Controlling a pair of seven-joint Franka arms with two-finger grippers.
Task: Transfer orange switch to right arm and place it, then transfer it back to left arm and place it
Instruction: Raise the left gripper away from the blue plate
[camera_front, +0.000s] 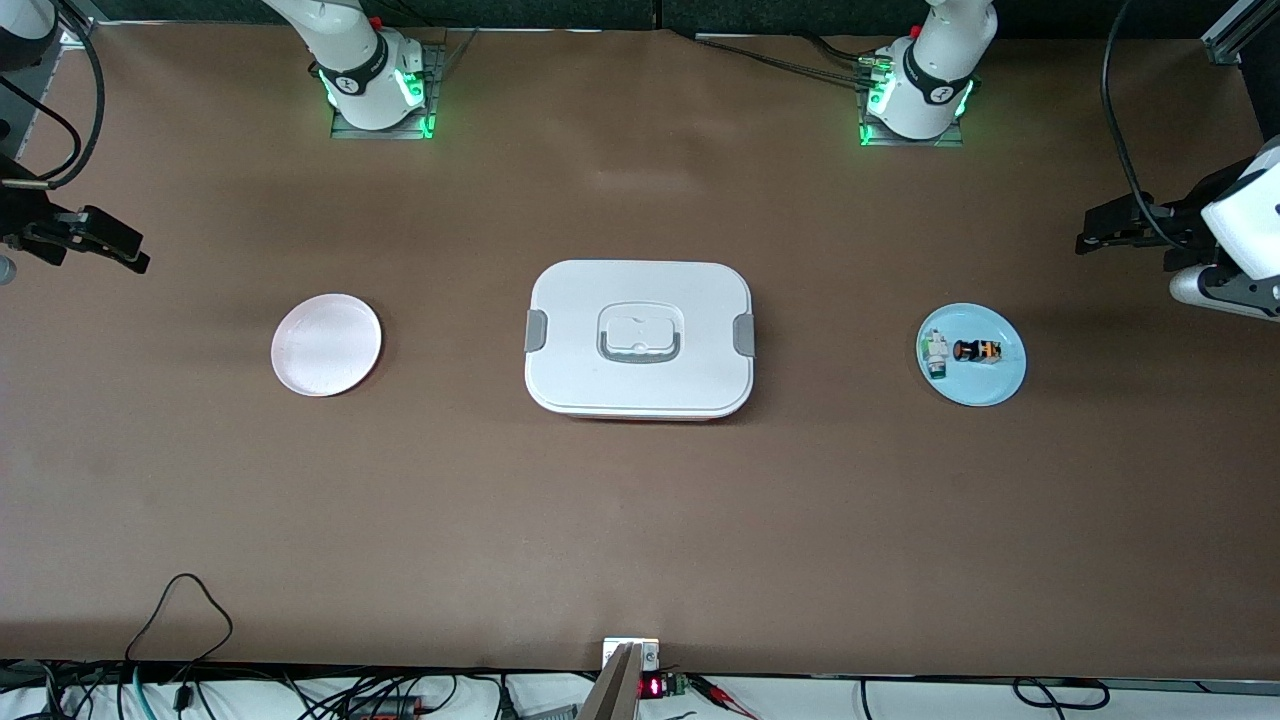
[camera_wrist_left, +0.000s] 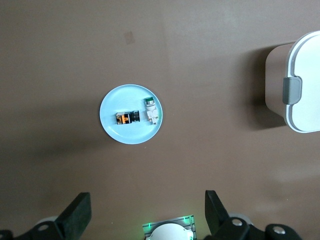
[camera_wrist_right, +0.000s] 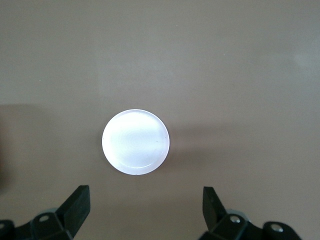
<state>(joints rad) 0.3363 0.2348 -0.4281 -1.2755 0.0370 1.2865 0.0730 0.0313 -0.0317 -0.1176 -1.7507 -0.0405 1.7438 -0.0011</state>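
Note:
The orange switch (camera_front: 978, 351) (camera_wrist_left: 127, 118) lies on a light blue plate (camera_front: 985, 388) (camera_wrist_left: 120, 102) toward the left arm's end of the table. The white lidded box (camera_front: 640, 340) (camera_wrist_left: 300, 90) stands in the middle of the table. My left gripper (camera_front: 1092, 230) (camera_wrist_left: 147, 207) hangs open and empty high over the table's left-arm end, off to the side of the blue plate. My right gripper (camera_front: 130, 250) (camera_wrist_right: 145, 202) hangs open and empty high over the right-arm end.
A white-grey part with a green end (camera_front: 935, 355) (camera_wrist_left: 151, 111) lies beside the switch on the blue plate. A pale empty plate (camera_front: 326, 345) (camera_wrist_right: 135, 142) sits toward the right arm's end. Cables run along the table's front edge.

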